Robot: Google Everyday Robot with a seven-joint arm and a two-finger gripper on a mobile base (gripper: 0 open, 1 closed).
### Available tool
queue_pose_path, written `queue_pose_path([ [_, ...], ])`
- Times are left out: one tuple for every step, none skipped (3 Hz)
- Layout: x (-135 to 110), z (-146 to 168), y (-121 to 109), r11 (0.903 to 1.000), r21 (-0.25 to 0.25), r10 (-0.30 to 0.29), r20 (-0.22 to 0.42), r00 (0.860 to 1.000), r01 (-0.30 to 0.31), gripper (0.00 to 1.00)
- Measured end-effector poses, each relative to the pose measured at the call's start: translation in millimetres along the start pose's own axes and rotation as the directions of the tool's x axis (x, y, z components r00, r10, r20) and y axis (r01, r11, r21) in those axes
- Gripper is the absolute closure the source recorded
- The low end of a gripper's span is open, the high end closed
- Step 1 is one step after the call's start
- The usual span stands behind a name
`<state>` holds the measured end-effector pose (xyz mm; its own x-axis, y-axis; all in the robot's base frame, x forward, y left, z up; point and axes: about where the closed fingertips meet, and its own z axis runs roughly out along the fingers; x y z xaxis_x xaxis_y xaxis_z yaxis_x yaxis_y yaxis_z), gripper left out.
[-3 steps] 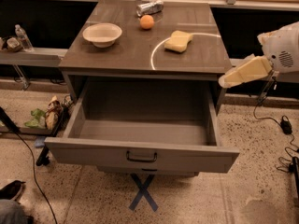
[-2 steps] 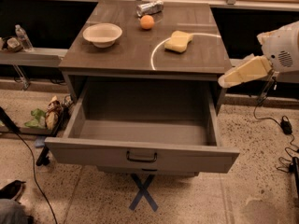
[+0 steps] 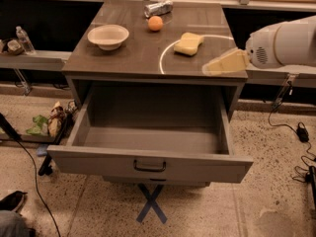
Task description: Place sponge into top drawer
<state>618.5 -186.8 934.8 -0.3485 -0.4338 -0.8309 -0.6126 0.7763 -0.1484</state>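
We find the sponge (image 3: 189, 43) lying flat on the tabletop (image 3: 133, 58), on the half toward the right of the picture and set a little back from the front edge, just inside a thin white arc (image 3: 165, 58) marked on the wood. Its long axis runs on a slant, the near end pointing toward the table's front and centre and the far end toward the back right corner. Nothing touches it.

From the sponge, the gripper (image 3: 212, 68) sits forward and to the right, over the table's front right corner, with its tapered tip aimed left and slightly toward the front edge, passing in front of the sponge. The two are near but clearly apart. From this angle the gripper reads as a single pale wedge, so we cannot tell whether it is parted or pressed together, and we see nothing held in it.

We judge that the coming reach must carry the gripper back and toward the table's centre, and that closing across the sponge's pinched waist would mean turning square to that slanted axis.

The top drawer (image 3: 98, 162) stands pulled out below the front edge, its handle (image 3: 149, 166) facing us. Farther off on the table are a bowl (image 3: 108, 36), an orange ball (image 3: 155, 23) and a crumpled can (image 3: 158, 8), all well away from the sponge
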Motion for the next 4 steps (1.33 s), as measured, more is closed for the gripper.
queue_pose_path([
  [-30.2,104.9,6.4,0.9971,0.01,0.075,0.062,0.995,-0.076,0.0],
  [-30.2,104.9,6.3,0.9971,0.01,0.075,0.062,0.995,-0.076,0.0],
  [-33.1,126.5,-13.1,0.9942,0.052,0.091,0.062,0.994,-0.094,0.0],
  [-45.4,154.6,-44.6,0.9841,0.122,0.118,0.091,0.989,-0.129,0.0],
])
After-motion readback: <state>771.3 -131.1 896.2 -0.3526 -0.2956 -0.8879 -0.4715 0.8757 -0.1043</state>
